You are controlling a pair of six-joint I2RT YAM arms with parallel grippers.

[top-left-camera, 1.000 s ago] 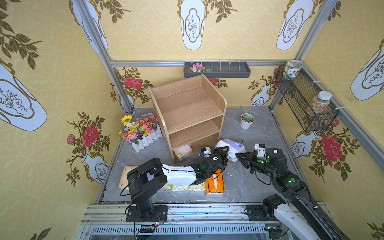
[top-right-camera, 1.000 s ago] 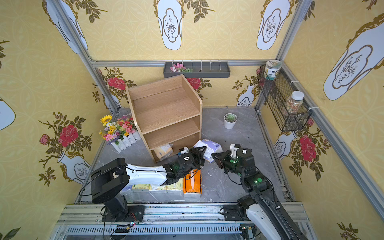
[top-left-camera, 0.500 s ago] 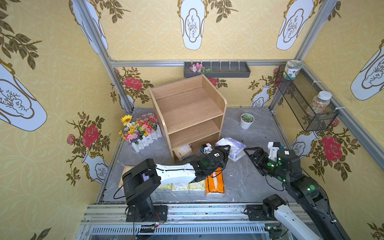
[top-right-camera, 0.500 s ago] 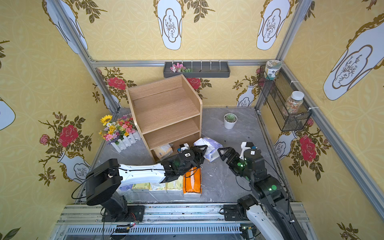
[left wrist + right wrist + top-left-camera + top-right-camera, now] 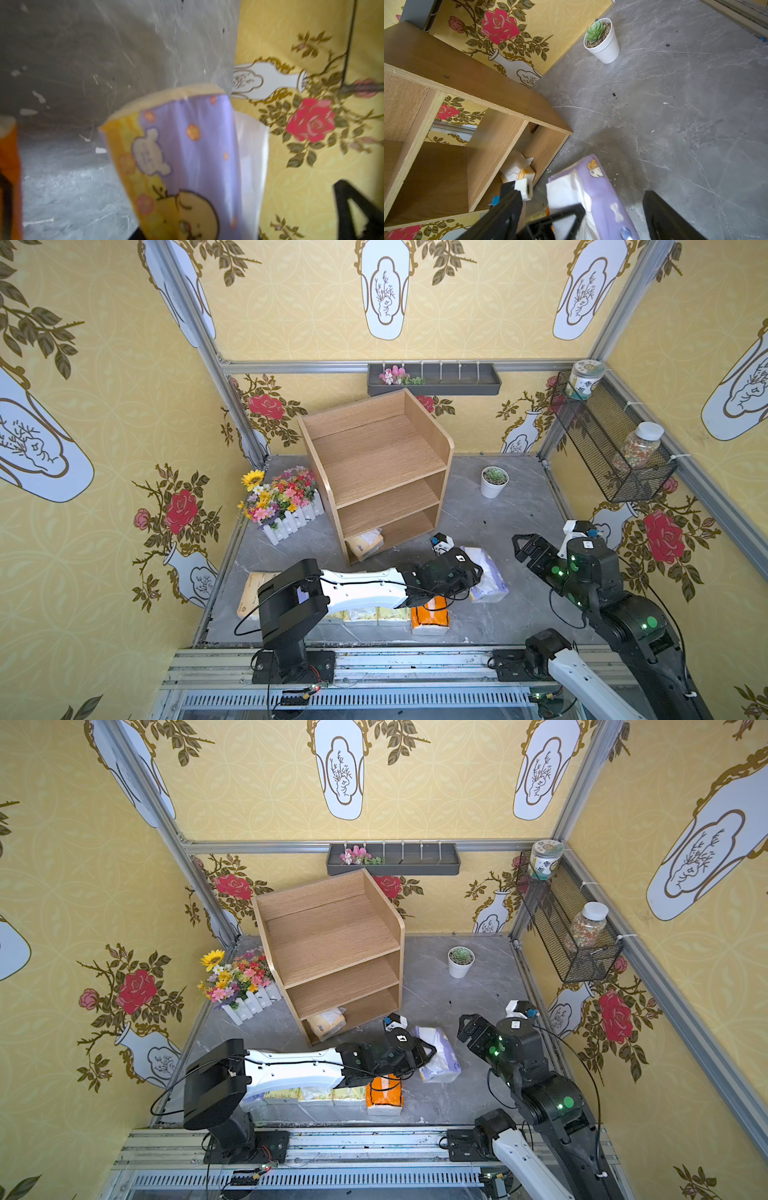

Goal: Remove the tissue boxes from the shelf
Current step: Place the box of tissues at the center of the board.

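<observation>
The right gripper (image 5: 523, 545) has opened and pulled back from the lavender pack (image 5: 492, 583); the left gripper (image 5: 475, 572) has moved that pack forward and rightward.

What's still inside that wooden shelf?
In the shelf, one tan tissue pack lies in the bottom tier, white tissue poking out. Both upper tiers look bare. Space behind the pack is covered.

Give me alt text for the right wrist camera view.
A lavender tissue pack fills the near foreground. Behind it stands the wooden shelf, with one tan pack in its bottom tier; a potted succulent sits on the grey floor.
</observation>
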